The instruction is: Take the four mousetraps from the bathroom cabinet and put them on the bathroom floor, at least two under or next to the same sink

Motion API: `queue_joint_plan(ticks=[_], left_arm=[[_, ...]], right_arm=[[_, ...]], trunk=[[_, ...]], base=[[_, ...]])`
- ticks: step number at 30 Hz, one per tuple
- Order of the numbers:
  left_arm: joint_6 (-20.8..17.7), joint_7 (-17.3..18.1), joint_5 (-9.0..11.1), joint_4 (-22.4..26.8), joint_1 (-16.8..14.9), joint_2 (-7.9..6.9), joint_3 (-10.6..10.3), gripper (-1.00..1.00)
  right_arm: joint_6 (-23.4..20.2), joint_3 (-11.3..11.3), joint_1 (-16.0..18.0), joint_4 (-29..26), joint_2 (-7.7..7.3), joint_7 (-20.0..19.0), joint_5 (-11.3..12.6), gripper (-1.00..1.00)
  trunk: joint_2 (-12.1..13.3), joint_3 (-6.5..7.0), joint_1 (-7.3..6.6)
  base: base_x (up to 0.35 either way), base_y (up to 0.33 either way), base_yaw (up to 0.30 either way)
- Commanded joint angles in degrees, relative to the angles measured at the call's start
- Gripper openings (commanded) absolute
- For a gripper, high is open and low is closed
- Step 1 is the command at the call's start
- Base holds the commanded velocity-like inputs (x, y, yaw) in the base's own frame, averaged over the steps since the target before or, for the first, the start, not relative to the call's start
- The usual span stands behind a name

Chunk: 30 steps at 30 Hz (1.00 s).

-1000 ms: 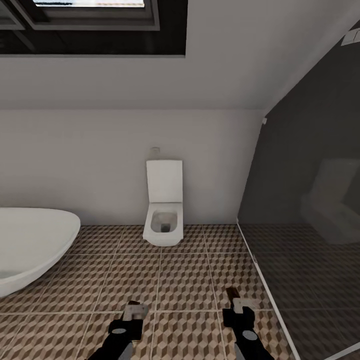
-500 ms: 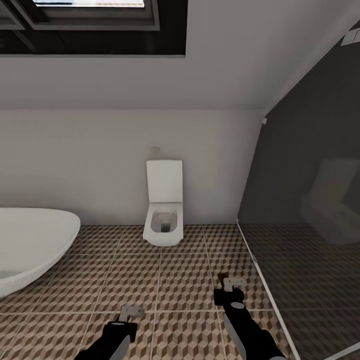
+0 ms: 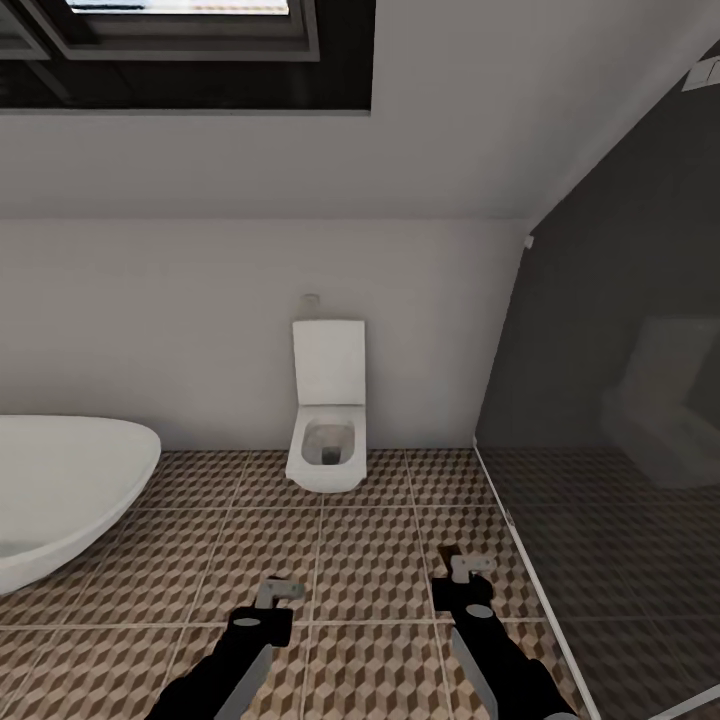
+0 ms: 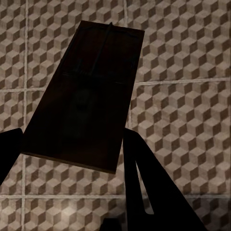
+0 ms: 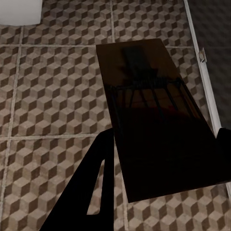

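Two mousetraps held over the bathroom floor (image 3: 370, 560)

The left gripper (image 4: 72, 159) and the right gripper (image 5: 163, 159) each pinch a flat, dark brown mousetrap (image 4: 84, 96) (image 5: 159, 120) with thin wires.

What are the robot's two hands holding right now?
Left gripper: shut on a mousetrap.
Right gripper: shut on another mousetrap.
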<state>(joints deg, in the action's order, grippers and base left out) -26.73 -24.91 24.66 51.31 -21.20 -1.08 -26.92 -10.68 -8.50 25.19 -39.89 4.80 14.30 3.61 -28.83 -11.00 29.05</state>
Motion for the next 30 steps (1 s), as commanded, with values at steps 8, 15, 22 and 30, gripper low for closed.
queue_joint_plan(ticks=[8,15,22,30], left_arm=[[-0.2,-0.6,0.4,0.2,-0.1,-0.16,-0.3,-1.0],[-0.2,-0.6,0.4,0.4,-0.1,-0.16,-0.3,-1.0],[0.2,-0.6,0.3,0.6,-0.1,-0.34,-0.2,-1.0],[5.4,-0.5,0.2,0.8,-0.1,-1.34,-0.2,-1.0]], right_arm=[[-0.3,-0.3,0.0,-0.2,-0.02,0.6,0.4,-1.0],[-0.3,-0.3,0.0,-0.2,0.03,0.6,0.5,-1.0],[-0.3,-0.4,0.0,-0.2,0.03,0.6,0.5,-1.0],[-0.3,-0.4,0.0,-0.2,0.03,0.6,0.5,-1.0]], trunk=[[-1.3,-0.65,0.69],[-4.1,-2.18,2.22],[-6.9,-4.04,3.76],[-10.1,-6.19,5.52]], base=[[0.0,0.0,0.0],[0.0,0.0,0.0],[0.0,0.0,0.0],[0.0,0.0,0.0]])
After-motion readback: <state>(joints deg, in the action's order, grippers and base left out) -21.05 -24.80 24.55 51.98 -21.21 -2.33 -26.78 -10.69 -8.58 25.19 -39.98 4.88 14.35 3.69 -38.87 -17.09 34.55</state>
